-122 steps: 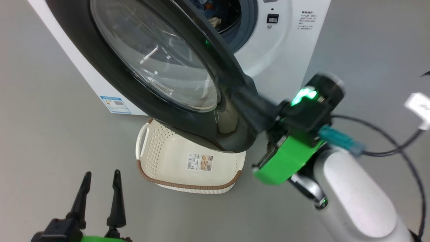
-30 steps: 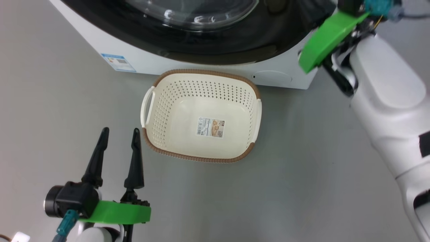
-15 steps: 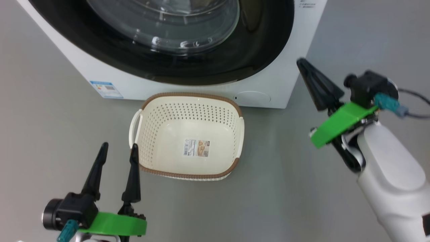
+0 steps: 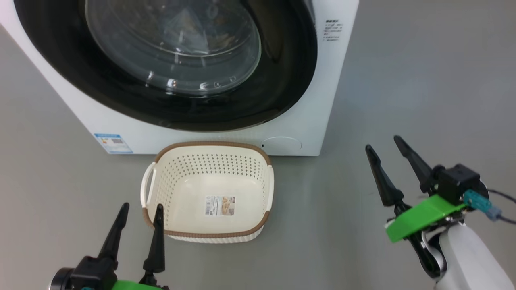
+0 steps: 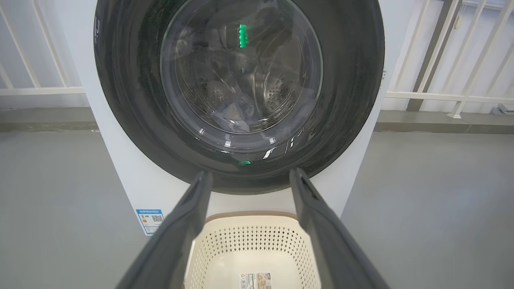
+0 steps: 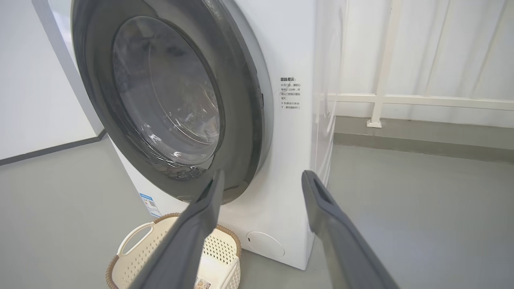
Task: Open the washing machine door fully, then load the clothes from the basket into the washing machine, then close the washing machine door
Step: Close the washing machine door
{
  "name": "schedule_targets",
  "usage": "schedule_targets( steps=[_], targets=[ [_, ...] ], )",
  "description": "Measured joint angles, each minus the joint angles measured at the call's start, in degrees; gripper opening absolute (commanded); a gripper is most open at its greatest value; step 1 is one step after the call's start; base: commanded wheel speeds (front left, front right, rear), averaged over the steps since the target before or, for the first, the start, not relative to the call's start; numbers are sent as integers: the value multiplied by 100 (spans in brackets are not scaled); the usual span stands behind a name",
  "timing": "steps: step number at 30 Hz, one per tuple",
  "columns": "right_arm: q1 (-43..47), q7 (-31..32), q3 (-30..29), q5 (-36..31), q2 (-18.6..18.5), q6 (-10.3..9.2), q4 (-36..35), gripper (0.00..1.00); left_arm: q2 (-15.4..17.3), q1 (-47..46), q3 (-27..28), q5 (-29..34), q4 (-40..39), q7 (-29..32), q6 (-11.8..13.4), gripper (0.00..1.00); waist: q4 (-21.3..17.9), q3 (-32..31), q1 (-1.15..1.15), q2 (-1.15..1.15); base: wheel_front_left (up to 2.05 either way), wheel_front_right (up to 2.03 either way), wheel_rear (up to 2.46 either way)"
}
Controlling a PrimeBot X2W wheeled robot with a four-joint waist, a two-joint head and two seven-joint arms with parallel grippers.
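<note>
The washing machine [image 4: 322,117] stands ahead with its door [image 4: 173,52] shut flat against the front. Pale blue clothes [image 5: 237,114] show dimly through the glass bowl, inside the drum. The basket [image 4: 211,143] sits on the floor just in front of the machine, with nothing in it but its label sticker. My left gripper [image 4: 142,206] is open at the basket's near left corner, its fingers apart from the rim. My right gripper [image 4: 382,142] is open over the floor to the right of the machine, holding nothing. In the wrist views, the left gripper [image 5: 249,173] and right gripper [image 6: 263,173] both face the door.
A blue energy label [image 4: 113,143] and a round filter cap [image 4: 281,143] sit low on the machine's front. Grey floor spreads on both sides. A white railing [image 6: 401,98] runs along the wall behind the machine. A dark cable [image 4: 500,197] trails from my right wrist.
The door, which stood open with my right gripper at its edge, is now shut. My right gripper has come away and dropped to the lower right. The head view has shifted.
</note>
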Motion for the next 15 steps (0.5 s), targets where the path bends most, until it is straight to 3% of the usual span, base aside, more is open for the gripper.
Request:
schedule_targets(
  steps=[15],
  targets=[
    [1600,466,-981,-480,553,-1,-1271,100,123,303,80,-79,-70,85,37,100,-411,-355,0,0,0,0,0]
  ],
)
